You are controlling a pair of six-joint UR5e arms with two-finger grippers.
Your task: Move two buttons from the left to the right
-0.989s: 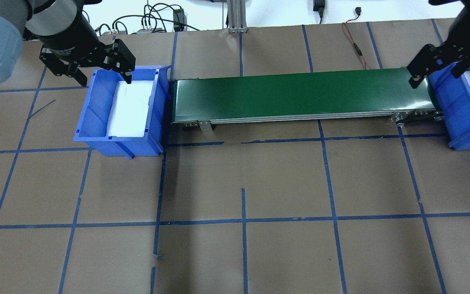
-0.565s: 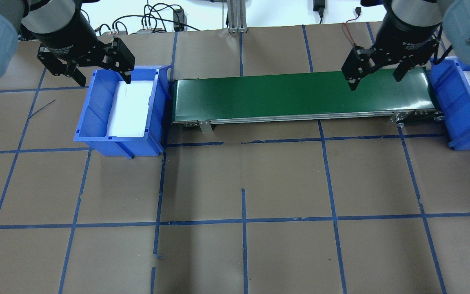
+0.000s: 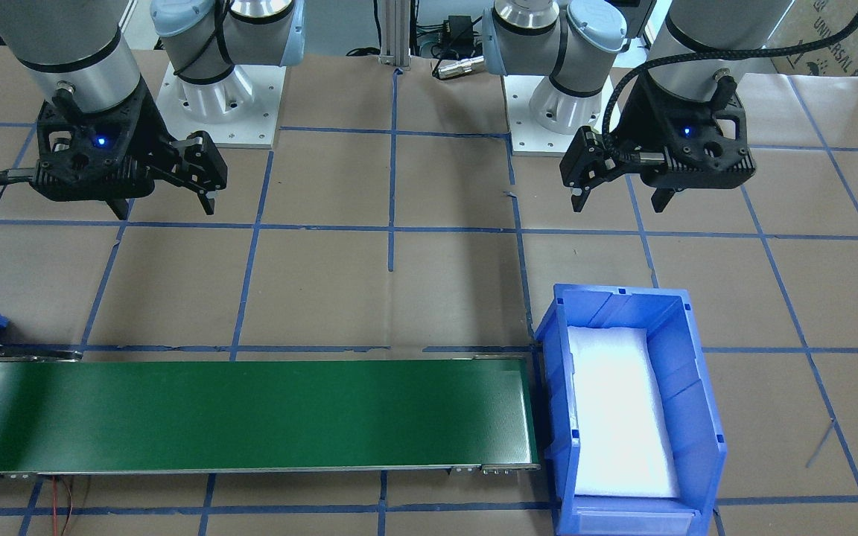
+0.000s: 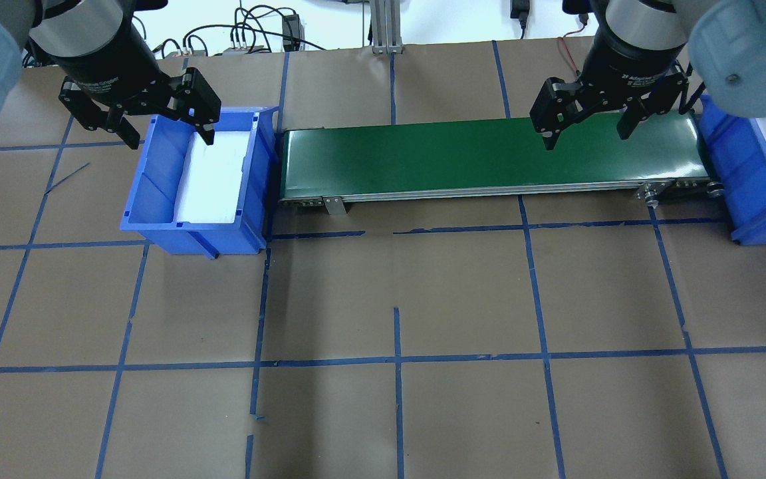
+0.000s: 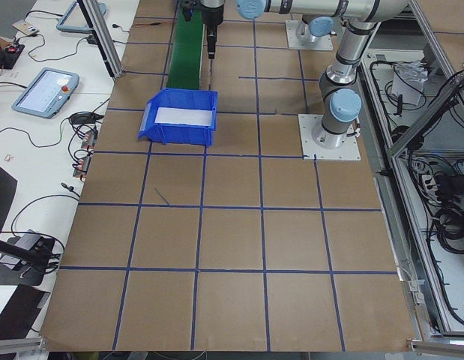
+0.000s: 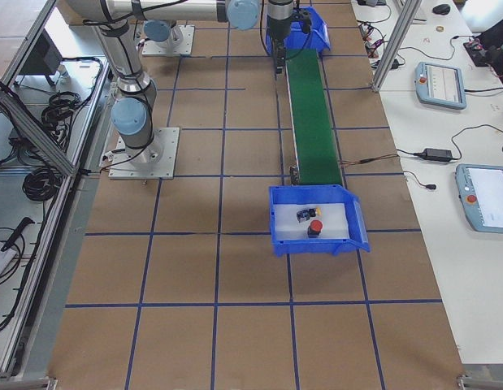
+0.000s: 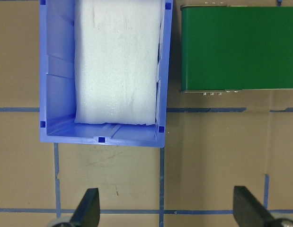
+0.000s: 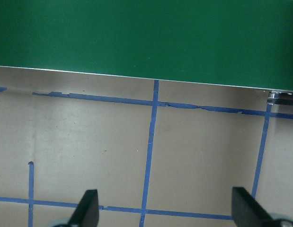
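Exterior right: green conveyor [image 6: 310, 122] ends beside blue bin [image 6: 316, 247] holding the buttons [image 6: 314, 227].

The overhead camera sits high behind the robot and looks forward and down over the bench [image 4: 463, 293], with the green belt [image 4: 489, 156] toward 12 o'clock. The front-facing camera looks back steeply from across the bench, so the belt is at 6 o'clock and the arm bases [image 3: 213, 104] at 12. The two end cameras stand high and far, sighting along the belt. Each wrist camera looks straight down from close by. The left one shares the blue bin [image 7: 56, 94] with both middle views.
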